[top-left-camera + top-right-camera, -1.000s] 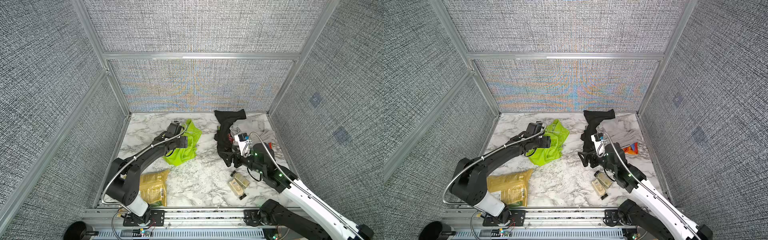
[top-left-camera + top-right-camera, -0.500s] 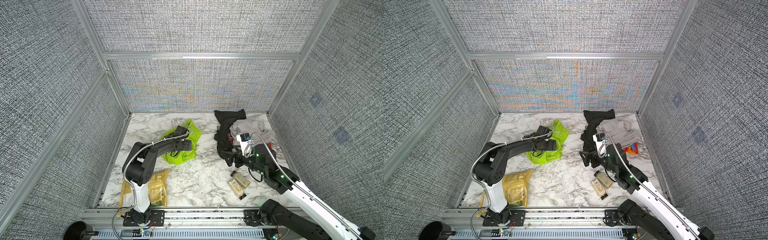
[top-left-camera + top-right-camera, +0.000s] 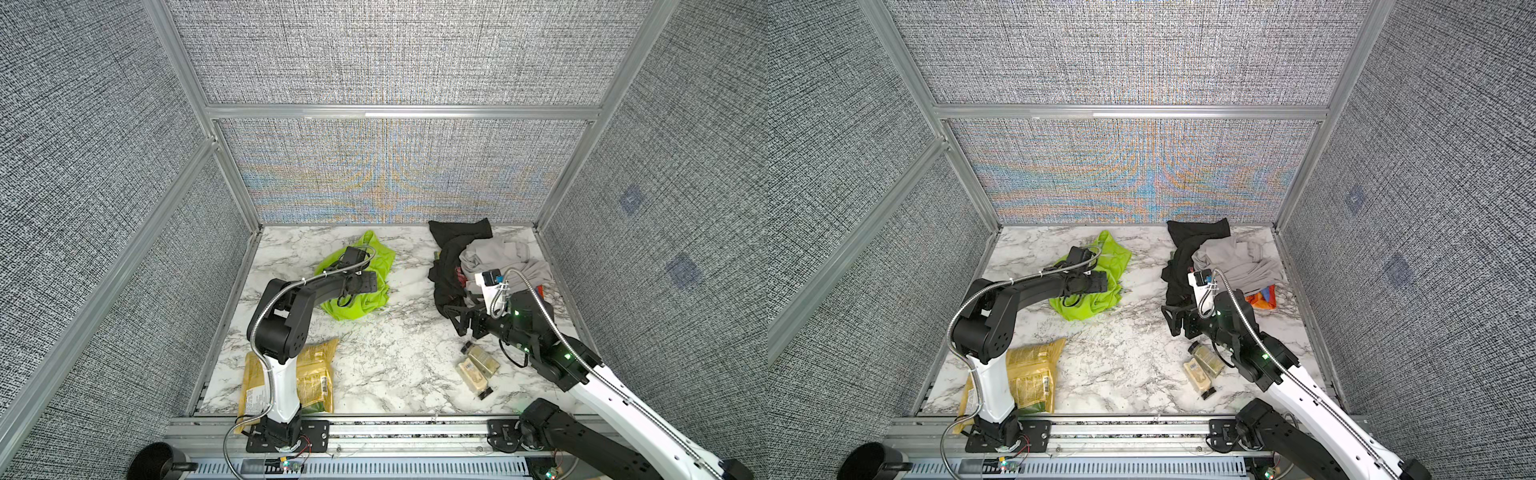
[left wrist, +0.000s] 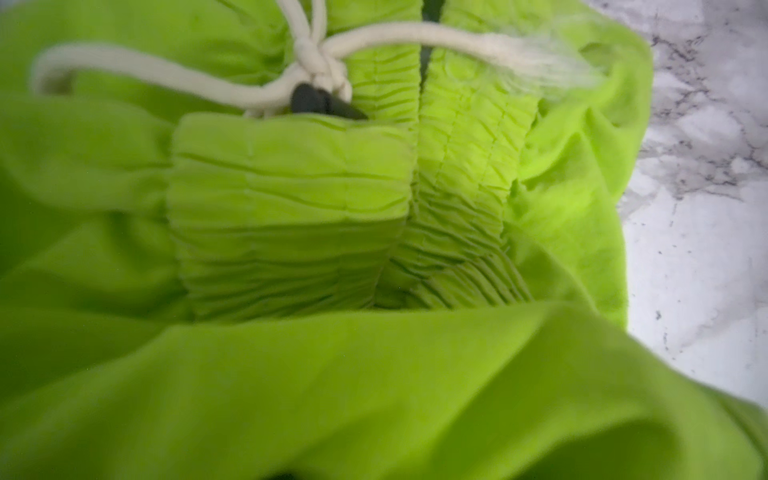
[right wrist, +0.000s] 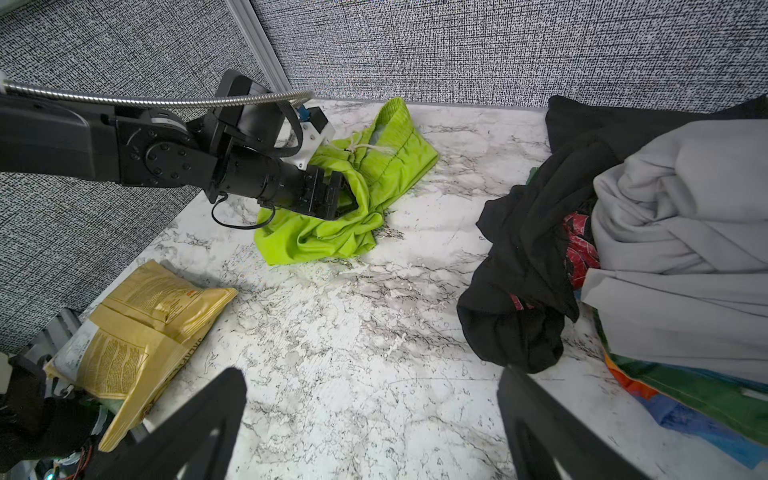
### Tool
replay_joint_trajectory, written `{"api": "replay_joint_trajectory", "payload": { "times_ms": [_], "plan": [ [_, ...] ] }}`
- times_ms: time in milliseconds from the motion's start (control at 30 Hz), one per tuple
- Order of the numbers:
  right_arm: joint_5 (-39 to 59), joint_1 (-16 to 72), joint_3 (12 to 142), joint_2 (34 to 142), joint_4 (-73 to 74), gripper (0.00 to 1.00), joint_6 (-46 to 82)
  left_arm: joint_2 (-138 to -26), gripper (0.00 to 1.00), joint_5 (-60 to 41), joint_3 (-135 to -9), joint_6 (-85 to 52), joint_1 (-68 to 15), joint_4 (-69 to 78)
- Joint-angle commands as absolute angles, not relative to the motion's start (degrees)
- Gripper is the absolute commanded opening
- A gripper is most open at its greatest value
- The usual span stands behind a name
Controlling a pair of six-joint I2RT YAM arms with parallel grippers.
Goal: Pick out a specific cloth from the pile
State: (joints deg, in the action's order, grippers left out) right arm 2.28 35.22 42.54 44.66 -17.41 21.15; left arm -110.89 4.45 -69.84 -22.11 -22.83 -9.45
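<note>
Although your left wrist view fills with the cloth (image 4: 291, 374) and its drawstring (image 4: 166, 72), both top views place it left of centre on the table (image 3: 395, 361), apart from the pile (image 3: 494, 257). Fabric swallows your left pincer (image 5: 332, 196), grip unreadable; your right pincer (image 5: 370, 419) gapes empty.

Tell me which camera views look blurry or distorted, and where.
Left wrist view: the neon green cloth fills the frame, nearest folds blurred, white drawstring smeared at its frayed end. Both top views: rainbow moiré bands on the back wall, posts splayed by the wide lens. Right wrist view: sharp.
</note>
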Motion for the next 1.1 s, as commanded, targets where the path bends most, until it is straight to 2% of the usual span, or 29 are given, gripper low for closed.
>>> {"api": "replay_joint_trajectory", "payload": {
  "times_ms": [0, 200, 367, 800, 1067],
  "plan": [
    [1.41, 35.19, 42.41, 44.3, -16.95, 0.99, 21.62, -107.04, 0.94, 4.21, -68.95, -22.48, -22.77, -10.01],
    [1.42, 35.16, 42.82, 44.19, -17.57, 0.99, 21.45, -100.46, 0.94, 7.2, -67.19, -20.41, -22.59, -15.97],
    [1.41, 35.21, 42.79, 44.64, -16.76, 0.99, 21.51, -96.73, 0.94, 4.75, -63.94, -19.59, -22.64, -18.57],
    [3.15, 35.17, 43.04, 45.28, -16.92, 0.99, 21.96, -105.21, 0.95, -0.84, -60.47, -21.94, -22.74, -9.73],
    [5.33, 35.21, 43.33, 45.01, -16.4, 0.99, 21.8, -102.13, 0.94, 0.08, -58.8, -21.61, -22.62, -7.42]
  ]
}}
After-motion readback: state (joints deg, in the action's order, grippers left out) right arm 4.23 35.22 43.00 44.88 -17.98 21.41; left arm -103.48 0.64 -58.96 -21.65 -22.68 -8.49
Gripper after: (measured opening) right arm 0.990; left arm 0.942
